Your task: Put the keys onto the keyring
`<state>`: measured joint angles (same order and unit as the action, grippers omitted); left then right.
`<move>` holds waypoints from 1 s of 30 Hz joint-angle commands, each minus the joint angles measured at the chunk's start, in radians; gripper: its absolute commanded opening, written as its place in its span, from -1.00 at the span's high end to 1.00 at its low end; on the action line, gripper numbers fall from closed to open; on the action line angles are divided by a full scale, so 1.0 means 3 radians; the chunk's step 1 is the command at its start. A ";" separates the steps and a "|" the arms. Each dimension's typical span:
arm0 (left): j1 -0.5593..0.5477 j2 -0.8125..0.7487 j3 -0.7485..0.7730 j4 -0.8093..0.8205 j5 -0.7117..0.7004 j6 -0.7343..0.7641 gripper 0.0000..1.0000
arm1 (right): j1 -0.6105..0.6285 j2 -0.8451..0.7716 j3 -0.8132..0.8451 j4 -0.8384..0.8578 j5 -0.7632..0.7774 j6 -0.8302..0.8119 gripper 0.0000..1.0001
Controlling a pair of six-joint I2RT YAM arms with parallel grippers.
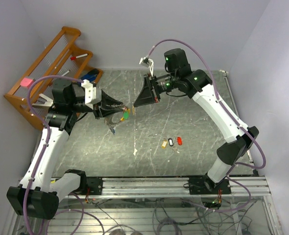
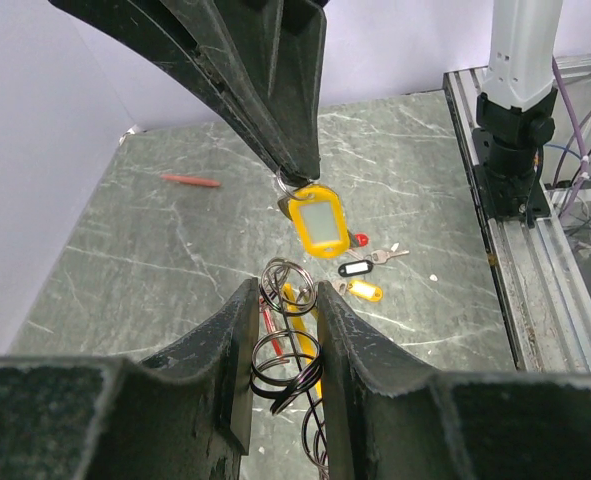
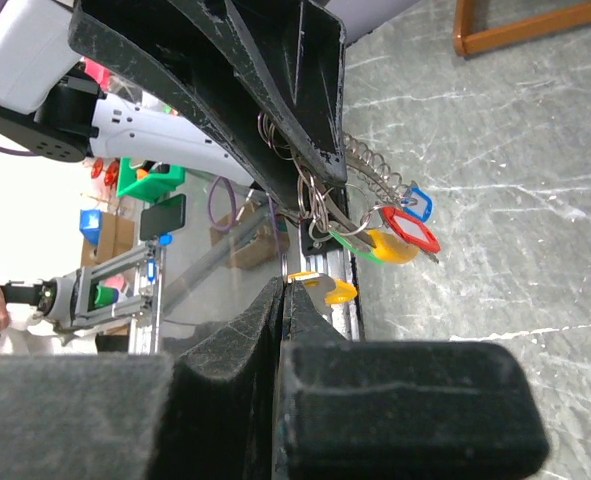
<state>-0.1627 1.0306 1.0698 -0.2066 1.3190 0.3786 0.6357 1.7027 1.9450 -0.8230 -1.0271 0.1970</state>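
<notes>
Your keyring is mid-air, its wire coils clamped in the left gripper. It looks light, springy and slippery, so grip the coil body and leave the end free. The right gripper is pinched shut on the yellow-tag key, just above the ring. Three loose keys lie on the table.

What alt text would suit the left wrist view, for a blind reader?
Two black fingers of the left gripper clamp a coiled wire keyring, while the right gripper dangles a yellow-tagged key close to it. Three more tagged keys lie on the dark table beyond.
</notes>
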 commanded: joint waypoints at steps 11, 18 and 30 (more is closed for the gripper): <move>-0.0035 -0.0011 -0.0012 0.0170 0.0120 -0.0040 0.86 | -0.0001 0.0053 0.0118 -0.0127 0.0135 -0.0083 1.00; -0.0041 -0.0010 -0.0011 0.0155 0.0131 -0.0013 0.86 | 0.0004 0.0140 0.0258 -0.0167 0.0187 -0.0089 1.00; -0.0060 -0.0004 -0.0040 0.0001 0.0106 0.0177 0.86 | 0.0037 0.0130 0.0278 0.0001 -0.0034 0.0018 1.00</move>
<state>-0.1722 1.0313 1.0683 -0.1947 1.3289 0.3862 0.6411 1.7473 2.0140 -0.8581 -0.9901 0.1833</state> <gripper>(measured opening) 0.362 0.006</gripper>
